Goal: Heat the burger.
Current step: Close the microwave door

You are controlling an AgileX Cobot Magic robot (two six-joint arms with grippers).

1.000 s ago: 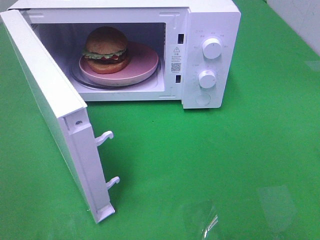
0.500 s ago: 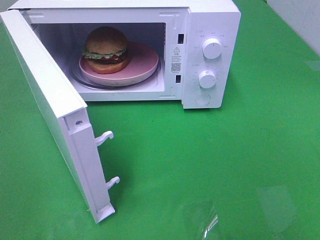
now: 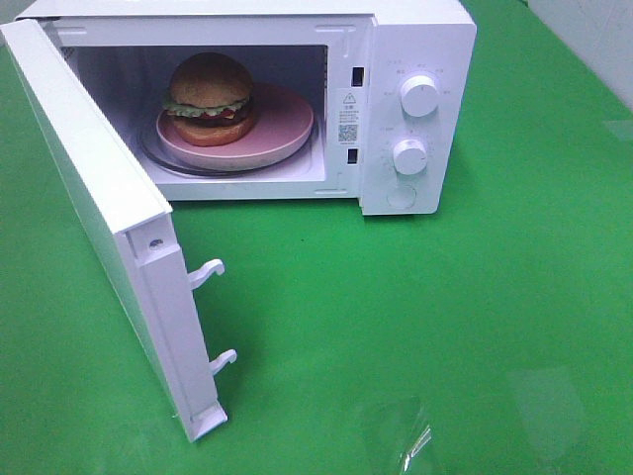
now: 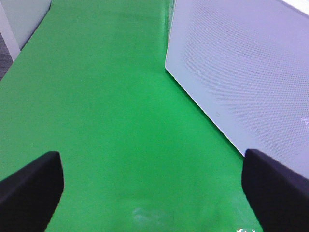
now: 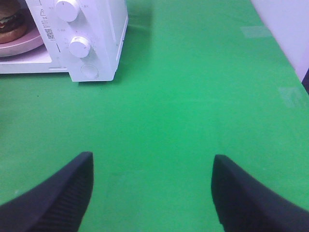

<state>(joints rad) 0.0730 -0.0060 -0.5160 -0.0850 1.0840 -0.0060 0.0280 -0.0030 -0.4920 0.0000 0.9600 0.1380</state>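
The green table (image 3: 475, 327) is carrying a white microwave (image 3: 415, 30), its door (image 3: 89, 188) standing open. Inside, a pink plate (image 3: 287, 124) is bearing the burger (image 3: 209, 97). The left hand (image 4: 150, 157) and right hand (image 5: 152, 158) are hovering over the table, fingers wide apart, gripping nothing. The QR label (image 3: 347, 117) is showing print too small to read.

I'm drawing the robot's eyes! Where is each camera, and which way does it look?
High camera: up above, looking down into the open microwave at the burger; no robot shows.
Left wrist: on left arm, facing the door; open left claw shows.
Right wrist: on right arm, facing the knobs; open right claw shows.
High and right both see the burger.
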